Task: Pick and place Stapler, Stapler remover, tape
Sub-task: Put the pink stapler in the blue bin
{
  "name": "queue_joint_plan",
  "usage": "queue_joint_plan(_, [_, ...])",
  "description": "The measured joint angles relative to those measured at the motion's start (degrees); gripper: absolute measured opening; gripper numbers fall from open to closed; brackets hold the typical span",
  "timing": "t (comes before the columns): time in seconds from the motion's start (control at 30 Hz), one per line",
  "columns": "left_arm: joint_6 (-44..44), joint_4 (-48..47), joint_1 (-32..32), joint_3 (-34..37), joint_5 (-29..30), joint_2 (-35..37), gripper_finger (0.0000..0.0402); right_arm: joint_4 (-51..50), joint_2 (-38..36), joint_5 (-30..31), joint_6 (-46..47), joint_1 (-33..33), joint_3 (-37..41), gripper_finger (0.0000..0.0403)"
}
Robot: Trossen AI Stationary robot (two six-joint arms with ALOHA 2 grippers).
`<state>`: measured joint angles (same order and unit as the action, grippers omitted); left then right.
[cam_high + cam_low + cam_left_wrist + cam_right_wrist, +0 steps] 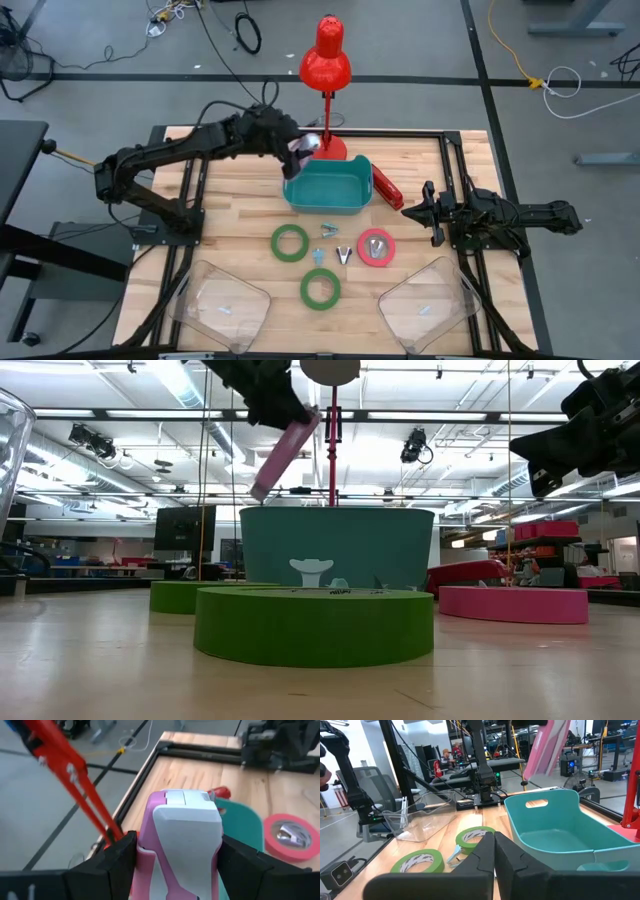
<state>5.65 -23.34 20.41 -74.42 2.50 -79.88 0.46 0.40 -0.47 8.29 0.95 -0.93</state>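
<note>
left gripper point(175, 870): clamped on the pink stapler point(182, 837), one finger on each flank, nothing else touched. It hangs above the far-left corner of the teal bin point(328, 186).
pink stapler: pink-and-white body, tilted, held clear over the bin's rim in the low view; not in the bin, not on the table.
right gripper point(494, 851): fingers pressed together, tips meeting, nothing between them. Parked at the table's right side, pointing toward the bin, apart from every object.
teal bin: centre of the wooden table point(230, 215), just in front of the red lamp point(326, 60) base. Inside looks bare in the right wrist view.
red stapler point(387, 187): lying on the table just beside the bin's right wall.
red-pink tape point(376, 248): flat on the table in front of the bin, right of centre; a small metal piece sits in its hole, type not clear.
green tape (rear) point(290, 243): flat, in front of the bin's left half.
green tape (front) point(320, 288): flat, nearer the front edge, between the two clear containers.
staple removers point(337, 250): small metal-and-teal pieces on the table between the tape rolls; exact count hard to tell.
clear container left point(225, 300): front-left corner of the table.
clear container right point(428, 300): front-right corner.
</note>
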Motion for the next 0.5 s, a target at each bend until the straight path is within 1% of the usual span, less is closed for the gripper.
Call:
queue_joint_plan(0.2, [1.4, 1.5, -0.2, 0.0, -0.1, -1.4, 0.0239, 0.0, 0.0, 0.0, 0.0, 0.0, 0.0, 0.0006])
queue_joint_plan(0.43, [1.5, 2.4, -0.2, 0.0, -3.4, -5.4, 0.024, 0.0, 0.0, 0.0, 0.0, 0.0, 0.0, 0.0006])
queue_joint_plan(0.5, [2.1, 1.4, -0.2, -1.4, -3.9, -6.9, 0.0239, 0.0, 0.0, 0.0, 0.0, 0.0, 0.0, 0.0006])
